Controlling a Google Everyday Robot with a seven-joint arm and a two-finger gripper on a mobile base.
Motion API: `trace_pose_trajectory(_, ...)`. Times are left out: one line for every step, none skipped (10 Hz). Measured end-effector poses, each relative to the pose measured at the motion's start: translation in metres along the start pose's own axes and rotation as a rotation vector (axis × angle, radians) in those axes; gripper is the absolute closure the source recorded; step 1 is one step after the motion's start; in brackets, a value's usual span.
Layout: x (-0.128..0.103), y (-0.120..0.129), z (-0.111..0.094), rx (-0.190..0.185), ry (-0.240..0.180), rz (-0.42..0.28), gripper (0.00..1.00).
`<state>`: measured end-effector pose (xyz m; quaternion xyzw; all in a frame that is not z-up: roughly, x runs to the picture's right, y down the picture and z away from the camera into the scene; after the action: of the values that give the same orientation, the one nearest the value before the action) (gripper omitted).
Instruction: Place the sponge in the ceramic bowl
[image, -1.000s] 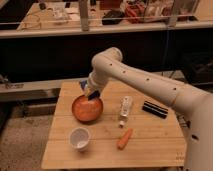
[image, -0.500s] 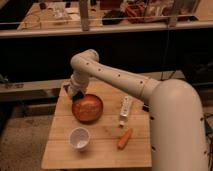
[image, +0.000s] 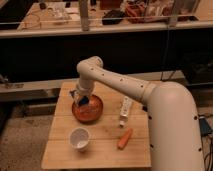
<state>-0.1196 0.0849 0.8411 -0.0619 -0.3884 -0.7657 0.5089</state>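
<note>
The ceramic bowl (image: 90, 112), orange-brown and glossy, sits at the middle left of the wooden table (image: 60, 150). My gripper (image: 79, 98) hangs over the bowl's left rim, pointing down. The blue sponge (image: 84, 100) shows at its tip, just above the inside of the bowl, and the gripper looks shut on it. My white arm runs from the gripper up to an elbow and then down across the right side of the view.
A white cup (image: 80, 138) stands in front of the bowl. An orange carrot-like piece (image: 125, 138) lies at the front right. A pale upright bottle-like item (image: 125, 111) lies right of the bowl. A rail and shelves run behind the table.
My arm has swung closer to the camera and now covers the table's right side. The gripper stays at the bowl's left rim, slightly lower, still with the sponge.
</note>
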Motion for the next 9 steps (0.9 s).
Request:
trace_pose_trajectory(-0.007,0.007,0.007,-0.003,-0.015,-0.002,0.87)
trace_pose_trajectory(-0.012,0.01,0.012,-0.005,-0.028,-0.004,0.78)
trace_pose_trajectory(-0.015,0.009,0.015,-0.007,-0.038,-0.009,0.65)
trace_pose_trajectory(-0.015,0.007,0.014,-0.006,-0.04,-0.013,0.57)
trace_pose_trajectory(-0.016,0.006,0.011,-0.006,-0.04,-0.015,0.47)
trace_pose_trajectory(-0.016,0.004,0.008,-0.007,-0.035,-0.018,0.35)
trace_pose_trajectory(-0.016,0.004,0.005,-0.01,-0.033,-0.021,0.27)
trace_pose_trajectory(-0.016,0.004,0.002,-0.017,-0.031,-0.019,0.21)
trace_pose_trajectory(-0.017,0.007,0.002,-0.028,-0.031,-0.007,0.2)
